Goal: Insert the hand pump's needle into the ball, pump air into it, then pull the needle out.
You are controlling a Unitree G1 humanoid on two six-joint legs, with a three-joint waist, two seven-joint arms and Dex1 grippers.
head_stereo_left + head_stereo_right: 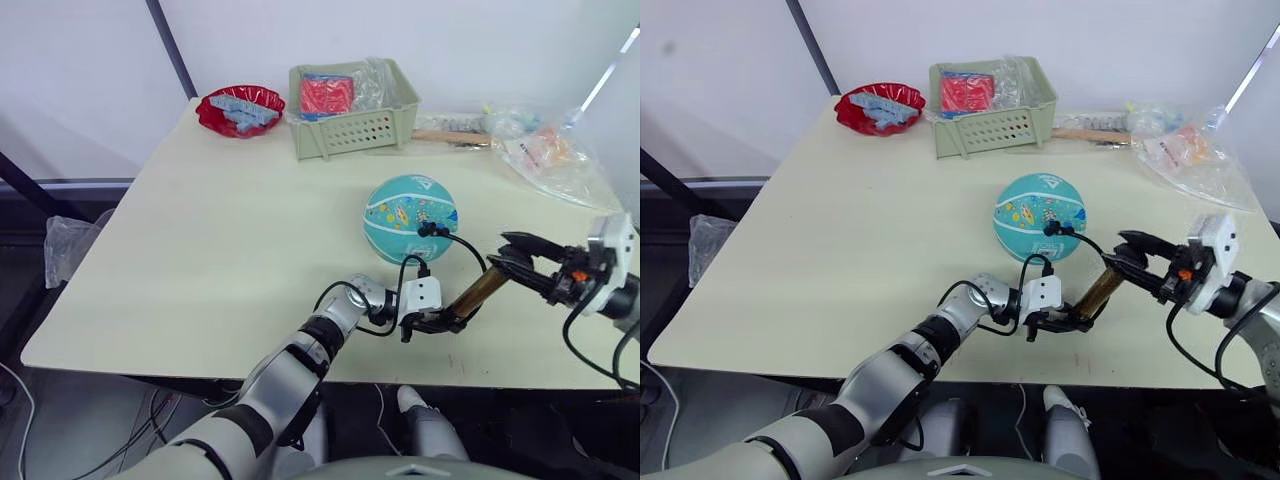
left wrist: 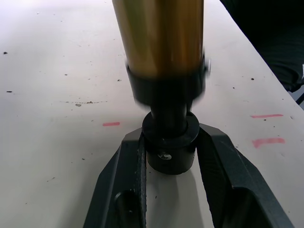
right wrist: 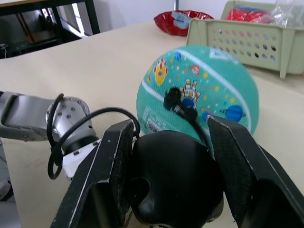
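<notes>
Left eye view: your left gripper clamps the hand pump base, your right gripper its handle. Its barrel axis runs between them; the hose fitting sits on the ball.

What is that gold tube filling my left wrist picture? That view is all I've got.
Observer: It's the hand pump; the left gripper clamps its lower black end.
Operator: Who holds the other end?
Observer: The right gripper is closed around its black handle.
Operator: Is it joined to anything?
Observer: Yes. A thin black hose runs from it to a teal ball on the table, where its black fitting sits against the ball's skin.
Operator: Anything else there?
Observer: Behind the ball stand a green basket and a red bowl.
</notes>
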